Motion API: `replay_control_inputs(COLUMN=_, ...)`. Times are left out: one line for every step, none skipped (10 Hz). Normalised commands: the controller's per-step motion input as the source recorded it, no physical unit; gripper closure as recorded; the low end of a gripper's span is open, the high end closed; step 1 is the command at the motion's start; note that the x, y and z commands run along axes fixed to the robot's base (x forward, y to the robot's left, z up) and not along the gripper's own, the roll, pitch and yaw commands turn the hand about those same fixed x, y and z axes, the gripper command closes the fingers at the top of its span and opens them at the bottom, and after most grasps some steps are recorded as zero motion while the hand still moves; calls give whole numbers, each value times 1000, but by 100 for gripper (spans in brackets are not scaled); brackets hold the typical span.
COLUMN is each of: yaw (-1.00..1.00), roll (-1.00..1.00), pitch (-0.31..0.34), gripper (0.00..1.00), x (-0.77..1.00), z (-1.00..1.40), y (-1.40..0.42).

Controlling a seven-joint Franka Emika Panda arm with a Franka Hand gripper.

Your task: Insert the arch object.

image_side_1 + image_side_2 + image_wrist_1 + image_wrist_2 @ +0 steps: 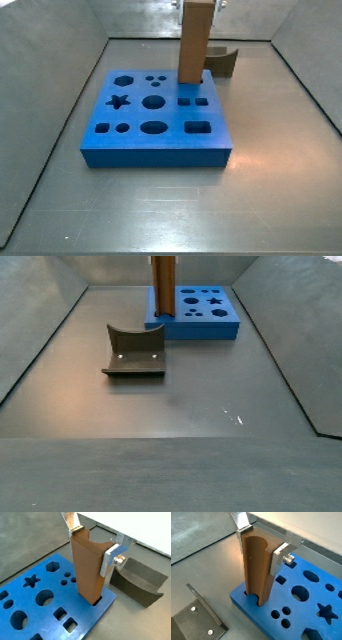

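Gripper (90, 543) clamped on arch (88, 567) top, holding it upright, foot entering corner slot of board (37, 592)

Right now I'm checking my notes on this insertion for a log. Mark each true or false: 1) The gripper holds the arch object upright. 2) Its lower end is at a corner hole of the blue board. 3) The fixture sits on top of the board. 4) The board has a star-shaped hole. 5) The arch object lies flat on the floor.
1) True: the gripper clamps the arch object upright.
2) True: its lower end meets a corner hole of the blue board.
3) False: the fixture stands on the floor beside the board.
4) True: star-shaped hole.
5) False: it stands upright.
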Motion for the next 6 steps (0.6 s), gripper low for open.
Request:
replay_control_inputs(yaw=0, roll=-7, pitch=0, gripper=100, x=191, z=-366, y=0)
replay_control_inputs(yaw=0, roll=-60, pitch=0, gripper=100, x=263, z=-411, y=0)
replay_control_inputs(yaw=-9, roll=-39, pitch=0, gripper=100, x=231, z=-354, y=0)
replay_control_inputs(yaw=0, roll=-14, pitch=0, gripper=100, x=6, z=-183, y=0)
replay_control_inputs(yaw=0, roll=-11, pitch=0, gripper=100, x=0, z=-157, y=0)
replay_control_inputs(yaw=0, roll=-13, pitch=-10, gripper=100, x=0, z=-197, y=0)
